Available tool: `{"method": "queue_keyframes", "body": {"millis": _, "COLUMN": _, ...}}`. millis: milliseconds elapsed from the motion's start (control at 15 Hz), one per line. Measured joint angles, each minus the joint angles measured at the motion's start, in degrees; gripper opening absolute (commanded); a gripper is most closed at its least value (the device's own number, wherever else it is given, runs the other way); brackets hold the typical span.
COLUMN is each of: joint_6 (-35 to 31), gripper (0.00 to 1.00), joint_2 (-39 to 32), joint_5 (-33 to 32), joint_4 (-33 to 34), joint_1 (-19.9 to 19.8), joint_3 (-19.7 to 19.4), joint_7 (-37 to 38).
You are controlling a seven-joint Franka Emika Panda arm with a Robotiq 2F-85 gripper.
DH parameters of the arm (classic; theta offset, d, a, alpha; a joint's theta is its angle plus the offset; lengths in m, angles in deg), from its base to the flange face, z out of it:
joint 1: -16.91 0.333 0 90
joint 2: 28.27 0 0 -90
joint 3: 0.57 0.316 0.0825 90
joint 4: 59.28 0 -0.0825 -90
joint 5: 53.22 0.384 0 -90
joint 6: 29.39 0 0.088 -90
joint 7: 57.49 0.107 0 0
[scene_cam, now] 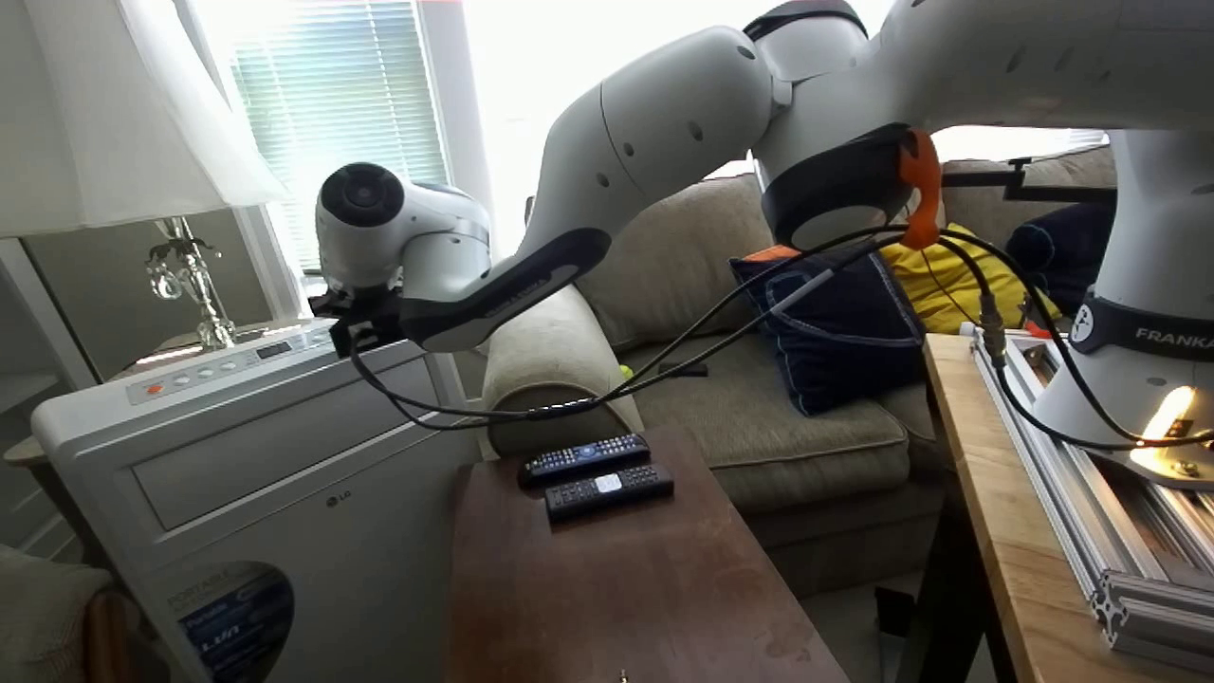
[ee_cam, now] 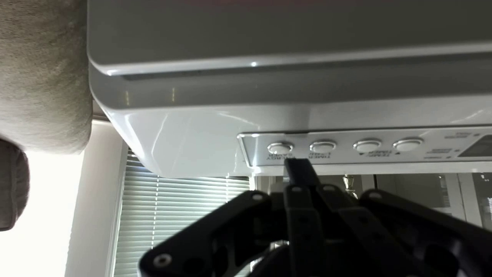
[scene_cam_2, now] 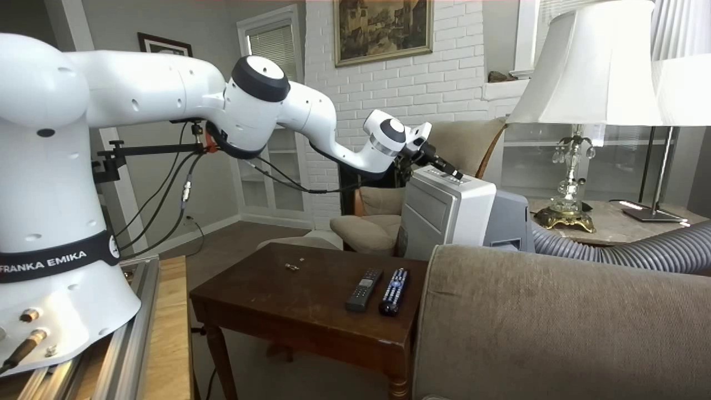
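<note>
My gripper is shut, its dark fingertips pressed together with nothing seen between them. In the wrist view the tips stand just below a row of round buttons on a control panel. Nearest to them are the energy saver button and the timer button. Whether the tips touch the panel cannot be told. The panel belongs to a white portable air conditioner, seen in both exterior views. In an exterior view the gripper slants down over its top; in another the wrist mostly hides the fingers.
Two remotes, a black one and a blue-black one, lie on a brown table. A sofa arm stands beside the air conditioner. Behind are a lampshade and a grey hose. Cables hang along the arm.
</note>
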Motion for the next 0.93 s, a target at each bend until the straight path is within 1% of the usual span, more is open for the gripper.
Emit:
{"method": "queue_keyframes", "body": {"millis": 333, "joint_6": -0.03, "gripper": 0.0, "joint_2": -1.08, "joint_5": -0.26, "joint_4": 0.71, "joint_1": -0.17, "joint_3": -1.11, "joint_7": 0.7}}
{"method": "queue_keyframes", "body": {"millis": 933, "joint_6": 0.19, "gripper": 0.0, "joint_2": -0.9, "joint_5": -3.44, "joint_4": 0.73, "joint_1": -0.34, "joint_3": -0.19, "joint_7": 0.98}}
